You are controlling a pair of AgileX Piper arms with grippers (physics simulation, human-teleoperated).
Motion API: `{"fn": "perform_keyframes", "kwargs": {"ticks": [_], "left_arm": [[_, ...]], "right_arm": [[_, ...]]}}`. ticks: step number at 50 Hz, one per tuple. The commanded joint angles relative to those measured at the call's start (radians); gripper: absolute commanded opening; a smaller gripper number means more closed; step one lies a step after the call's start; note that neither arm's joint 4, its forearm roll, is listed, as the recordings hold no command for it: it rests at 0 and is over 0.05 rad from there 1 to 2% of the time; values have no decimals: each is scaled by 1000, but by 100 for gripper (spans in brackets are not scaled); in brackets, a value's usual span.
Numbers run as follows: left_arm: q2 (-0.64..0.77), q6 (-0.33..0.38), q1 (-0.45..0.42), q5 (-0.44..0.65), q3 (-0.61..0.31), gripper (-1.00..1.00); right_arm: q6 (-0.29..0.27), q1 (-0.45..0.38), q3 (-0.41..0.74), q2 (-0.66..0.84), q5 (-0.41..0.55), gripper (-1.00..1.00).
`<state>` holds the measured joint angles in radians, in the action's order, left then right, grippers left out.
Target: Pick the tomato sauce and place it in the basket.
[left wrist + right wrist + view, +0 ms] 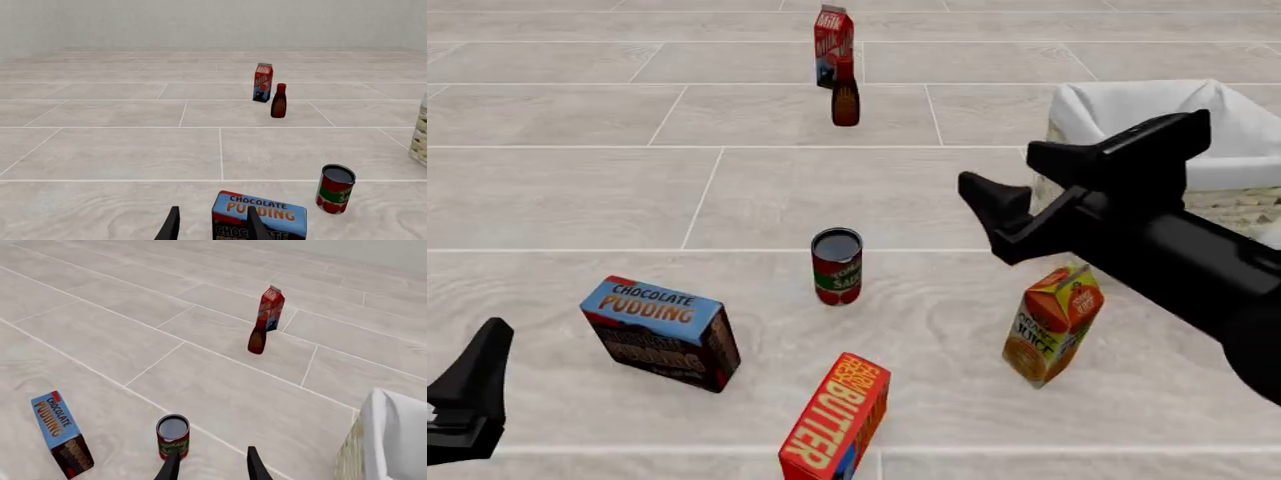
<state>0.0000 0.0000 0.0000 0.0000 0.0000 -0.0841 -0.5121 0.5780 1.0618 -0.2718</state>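
The tomato sauce is a small can with a dark lid and a red and green label, standing upright mid-floor. My right gripper hangs open above the floor, to the can's right and a little beyond it, with nothing between its fingers. In the right wrist view the tomato sauce shows just past the left fingertip. The basket, wicker with white lining, stands at the far right, partly behind that arm. My left gripper is open and empty at the near left, short of the tomato sauce.
A chocolate pudding box lies near left of the can. A butter box stands in front and an orange juice carton to the near right. Far back stand a red milk carton and a dark bottle.
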Motion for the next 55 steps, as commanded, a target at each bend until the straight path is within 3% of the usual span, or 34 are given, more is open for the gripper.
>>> {"fn": "perform_keyframes", "kwargs": {"ticks": [1,32,55], "left_arm": [[0,0,0,0,0,100],[0,0,0,0,0,100],[0,0,0,0,0,100]], "right_arm": [[-8,-51,46,137,-60,100],[-21,-142,170,454,-168,100],[0,-144,208,608,-225,100]]}}
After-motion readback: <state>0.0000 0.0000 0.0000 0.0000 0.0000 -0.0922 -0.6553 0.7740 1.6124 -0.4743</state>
